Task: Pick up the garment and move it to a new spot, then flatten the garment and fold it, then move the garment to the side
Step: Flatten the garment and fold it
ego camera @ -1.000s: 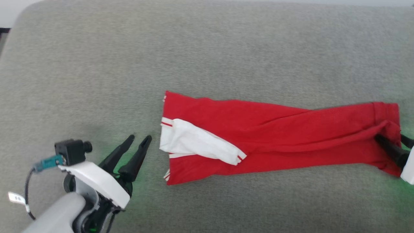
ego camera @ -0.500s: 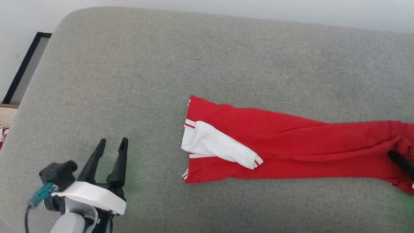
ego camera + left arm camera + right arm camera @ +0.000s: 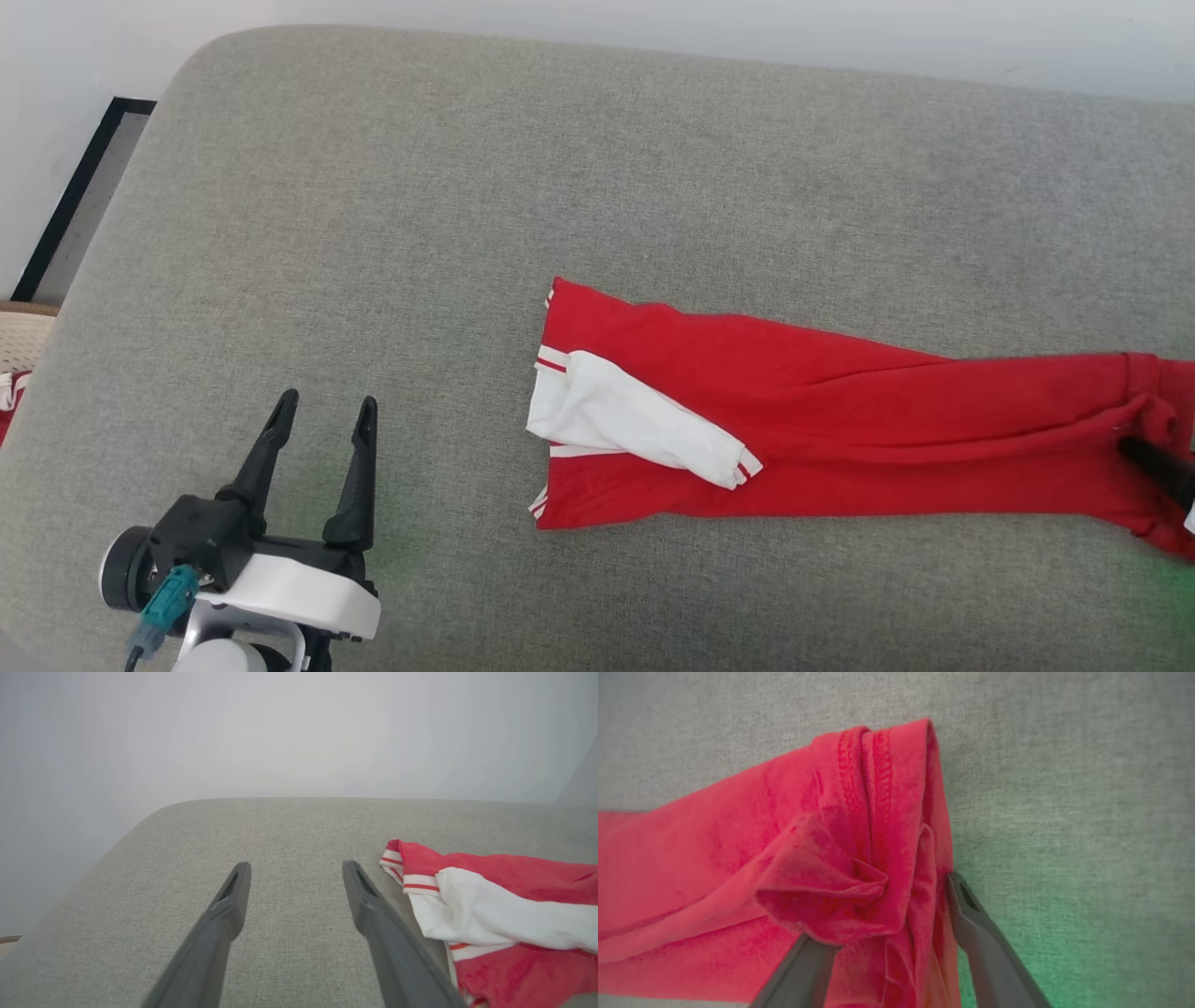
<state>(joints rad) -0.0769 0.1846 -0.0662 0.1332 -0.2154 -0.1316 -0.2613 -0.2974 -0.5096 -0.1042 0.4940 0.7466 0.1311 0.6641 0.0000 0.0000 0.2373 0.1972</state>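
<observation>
1. Here's the garment (image 3: 840,439), a red cotton T-shirt with short white sleeves, folded lengthwise into a long narrow band. It lies flat on the broad grey woven-fabric cushion (image 3: 560,168).
2. The band starts around the cushion's middle and runs out to its right edge, closer to the near edge than the far one.
3. One white sleeve (image 3: 635,429) with red-and-white striped trim lies slantwise on top of the band's left end.
4. The left gripper (image 3: 327,401) sits over bare cushion by the near-left corner. Its two long dark fingers are spread wide with nothing between them, apart from the shirt.
5. From the left wrist, that gripper (image 3: 296,865) points at the far edge, with the garment (image 3: 490,910) off to one side of it and a pale wall (image 3: 299,728) beyond.
6. At the right edge, one dark finger (image 3: 1153,464) lies on the red hem end.
7. Right wrist view: the right gripper (image 3: 882,905) has its jaws wide apart, straddling a bunched lump of the garment (image 3: 784,858). One fingertip is tucked under a fold and the other sits just beside the stitched hem (image 3: 878,765).
</observation>
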